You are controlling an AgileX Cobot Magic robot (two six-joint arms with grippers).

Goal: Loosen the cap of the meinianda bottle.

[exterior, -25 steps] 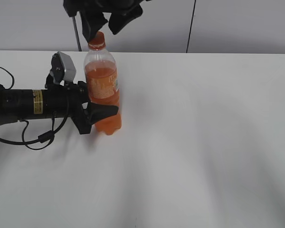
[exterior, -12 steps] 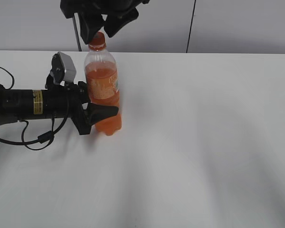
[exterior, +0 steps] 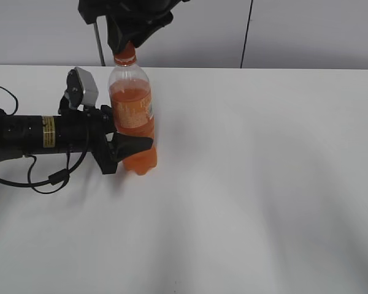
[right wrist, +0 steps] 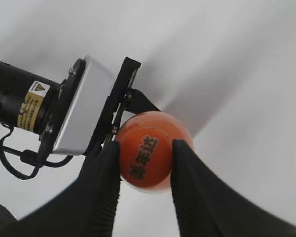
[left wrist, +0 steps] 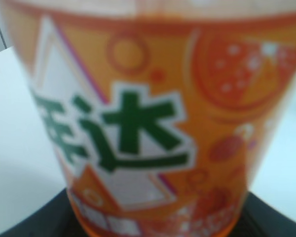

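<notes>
The meinianda bottle (exterior: pixel 133 116) stands upright on the white table, orange drink inside, its orange-and-white label filling the left wrist view (left wrist: pixel 138 123). My left gripper (exterior: pixel 130 146) comes in from the left and is shut on the bottle's lower body. The orange cap (right wrist: pixel 149 149), with dark characters on top, sits between my right gripper's two black fingers, which press on both of its sides. My right gripper (exterior: pixel 130 38) hangs over the bottle's top from above; only the cap's lower edge (exterior: pixel 125 56) shows under it in the exterior view.
The left arm (exterior: pixel 43 131) and its cable lie along the table at the left. The white table (exterior: pixel 264 184) stretches to the right and front. A grey wall with a dark vertical seam (exterior: pixel 248 33) stands behind.
My right gripper has stayed over the bottle's top and its fingers have closed from apart onto the cap. The bottle and left gripper have not moved.
</notes>
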